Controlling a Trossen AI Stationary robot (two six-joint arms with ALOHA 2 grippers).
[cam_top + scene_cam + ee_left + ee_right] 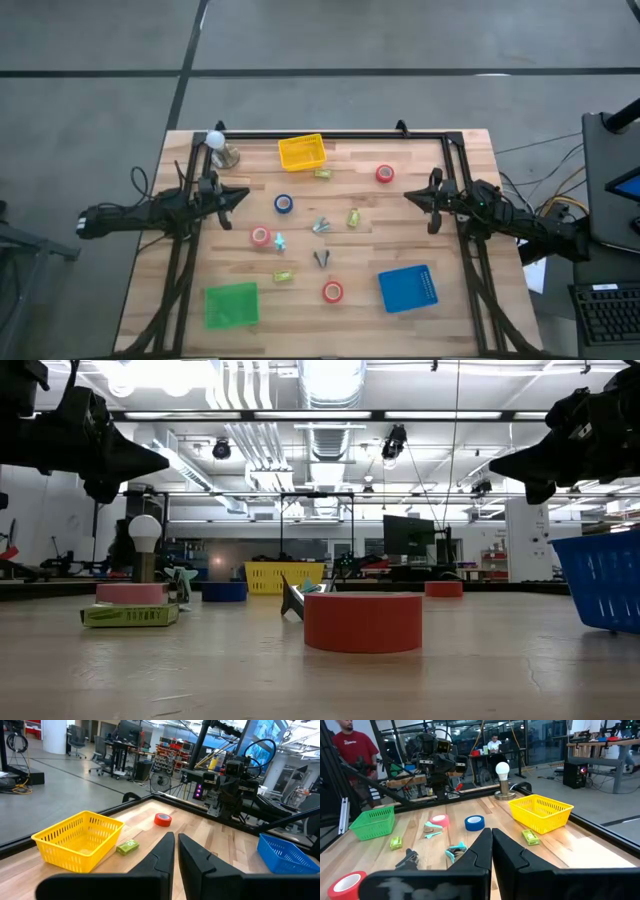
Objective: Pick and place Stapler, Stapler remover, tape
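While both closed grippers hover, four tape rolls (284, 204) loose on table (416, 168)

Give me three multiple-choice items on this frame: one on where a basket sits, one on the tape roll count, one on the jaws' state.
1. Where is the yellow basket?
A. at the table's far edge, near the bulb
B. at the near edge, beside the blue basket
C. off the table

2. How many tape rolls lie on the table?
A. two
B. four
C. six

3. What are the two grippers doing?
A. both shut, holding nothing
B. left holds a roll
C. right holds a stapler

Answers: 1 A, the high view shows it along the far edge by the bulb. 2 B, three red rolls and one blue roll. 3 A, the left gripper and right gripper each show fingers pressed together with nothing between.
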